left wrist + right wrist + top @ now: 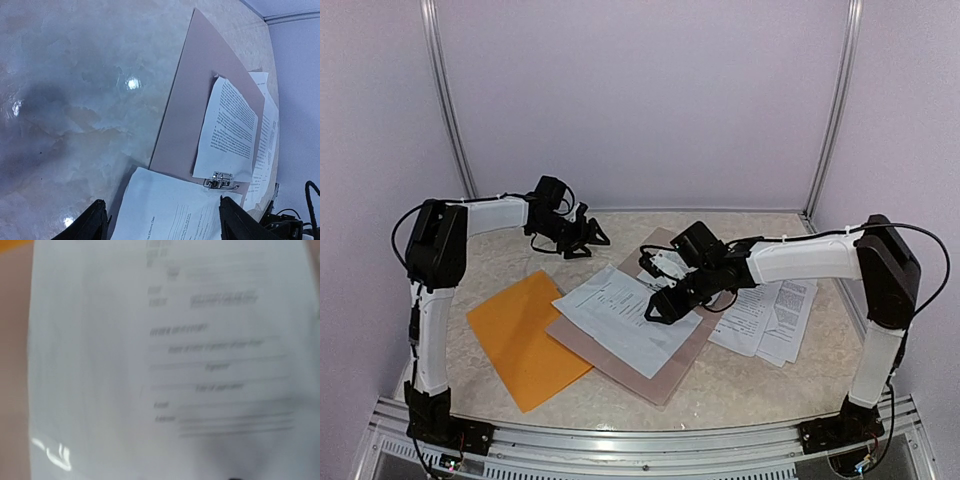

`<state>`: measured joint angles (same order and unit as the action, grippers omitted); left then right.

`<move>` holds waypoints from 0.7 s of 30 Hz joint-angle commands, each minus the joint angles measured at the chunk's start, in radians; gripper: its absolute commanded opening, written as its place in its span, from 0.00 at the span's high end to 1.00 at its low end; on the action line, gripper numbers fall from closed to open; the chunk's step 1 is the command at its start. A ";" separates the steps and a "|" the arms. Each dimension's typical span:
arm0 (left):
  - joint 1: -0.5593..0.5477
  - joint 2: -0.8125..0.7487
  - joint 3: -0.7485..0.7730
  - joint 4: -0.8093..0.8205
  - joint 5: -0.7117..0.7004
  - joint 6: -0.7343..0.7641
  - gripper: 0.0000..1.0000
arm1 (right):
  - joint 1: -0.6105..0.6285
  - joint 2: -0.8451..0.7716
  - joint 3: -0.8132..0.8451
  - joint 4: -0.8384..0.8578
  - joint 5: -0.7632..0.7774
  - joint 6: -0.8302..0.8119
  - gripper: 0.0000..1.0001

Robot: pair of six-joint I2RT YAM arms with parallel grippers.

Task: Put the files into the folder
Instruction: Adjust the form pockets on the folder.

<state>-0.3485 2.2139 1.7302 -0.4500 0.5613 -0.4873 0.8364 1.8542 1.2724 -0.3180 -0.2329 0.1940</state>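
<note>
The orange folder (525, 335) lies flat on the table at the left. A white printed sheet (620, 315), one of the files, rests on the grey-brown clipboard (655, 370) beside it. My right gripper (665, 305) hangs low over that sheet's right edge. The right wrist view shows only blurred printed paper (165, 365) close up, with no fingers visible. My left gripper (582, 237) is at the back of the table, open and empty. Its fingertips (92, 225) frame a white sheet (170, 212) below. More files (770, 315) lie at the right.
The clipboard (185, 115) has a metal clip (220, 180) holding a printed sheet (227, 130). Bare marble tabletop (75, 100) spreads left of it. Pale walls close in the back and both sides. An aluminium rail (640, 440) runs along the near edge.
</note>
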 commanded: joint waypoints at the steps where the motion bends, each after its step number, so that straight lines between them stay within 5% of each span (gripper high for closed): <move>1: 0.002 0.104 0.099 -0.042 0.053 0.078 0.27 | -0.013 0.026 -0.061 0.069 -0.124 -0.038 0.47; 11: 0.005 0.291 0.324 -0.150 0.143 0.132 0.33 | -0.015 0.065 -0.130 0.093 -0.203 -0.053 0.53; 21: 0.011 0.323 0.292 -0.181 0.237 0.188 0.46 | -0.025 0.106 -0.142 0.100 -0.258 -0.063 0.59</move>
<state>-0.3439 2.5072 2.0411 -0.5762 0.7387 -0.3527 0.8257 1.9347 1.1423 -0.2287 -0.4572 0.1459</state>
